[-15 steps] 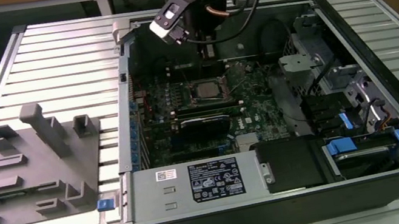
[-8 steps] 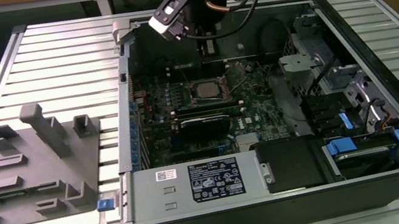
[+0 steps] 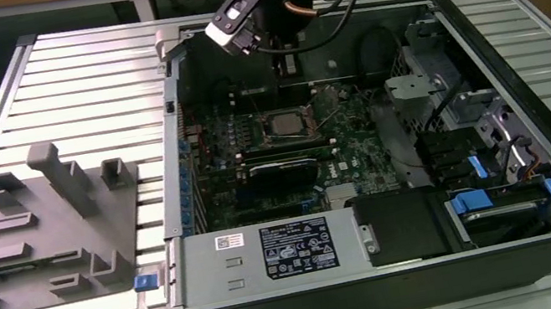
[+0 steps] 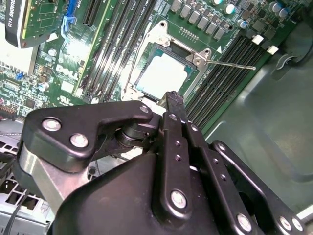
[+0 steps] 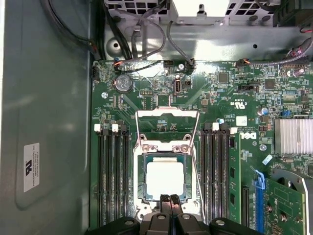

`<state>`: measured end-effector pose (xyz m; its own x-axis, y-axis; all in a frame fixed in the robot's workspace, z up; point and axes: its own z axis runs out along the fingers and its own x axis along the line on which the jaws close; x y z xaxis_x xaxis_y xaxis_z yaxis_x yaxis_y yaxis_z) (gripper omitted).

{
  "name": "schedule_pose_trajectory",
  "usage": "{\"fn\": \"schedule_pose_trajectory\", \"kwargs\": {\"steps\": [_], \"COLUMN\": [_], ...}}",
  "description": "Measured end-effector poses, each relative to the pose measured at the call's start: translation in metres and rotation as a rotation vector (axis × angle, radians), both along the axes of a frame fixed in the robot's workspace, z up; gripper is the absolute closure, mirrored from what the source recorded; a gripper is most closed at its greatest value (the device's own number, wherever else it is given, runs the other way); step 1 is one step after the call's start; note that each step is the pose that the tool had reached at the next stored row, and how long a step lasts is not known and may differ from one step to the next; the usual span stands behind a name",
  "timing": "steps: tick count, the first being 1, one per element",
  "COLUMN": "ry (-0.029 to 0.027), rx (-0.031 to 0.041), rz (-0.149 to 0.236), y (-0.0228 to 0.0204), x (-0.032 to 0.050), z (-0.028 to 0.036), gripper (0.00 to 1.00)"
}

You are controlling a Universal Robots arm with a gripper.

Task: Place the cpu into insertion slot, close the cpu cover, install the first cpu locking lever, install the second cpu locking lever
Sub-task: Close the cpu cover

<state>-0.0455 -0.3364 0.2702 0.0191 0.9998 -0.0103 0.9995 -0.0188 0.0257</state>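
The cpu [image 5: 165, 177] [image 4: 164, 74], a pale square chip, lies flat in the insertion slot [image 5: 143, 196] on the green board; in the exterior view it is at the socket [image 3: 287, 124]. The cpu cover [image 5: 167, 114], a thin silvery frame, appears tilted up off the cpu at one edge of the socket. A thin wire locking lever [image 4: 230, 63] sticks out sideways from a socket corner. My gripper [image 5: 170, 199] [image 4: 173, 100] [image 3: 287, 57] hangs above the socket's edge, clear of the cpu. Its fingers are shut together with nothing between them.
Long black memory slots [image 5: 112, 176] [image 5: 215, 176] flank the socket. A finned heat sink [image 5: 293, 136] and a card [image 5: 288, 205] lie to one side, with cables [image 5: 146, 44] near the case wall. A power supply [image 3: 269, 249] and a grey fixture [image 3: 50, 228] sit nearer the exterior camera.
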Motion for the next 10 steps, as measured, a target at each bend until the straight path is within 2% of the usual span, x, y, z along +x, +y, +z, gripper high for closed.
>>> {"fn": "schedule_pose_trajectory", "kwargs": {"steps": [5,10], "ry": [-0.0002,-0.0001], "rx": [0.0005,0.0004], "rz": [0.000,0.000], "y": [0.0000,0.0002], "x": [0.0020,0.0094], "z": [-0.0002,-0.0003], "gripper": [0.89,0.89]}}
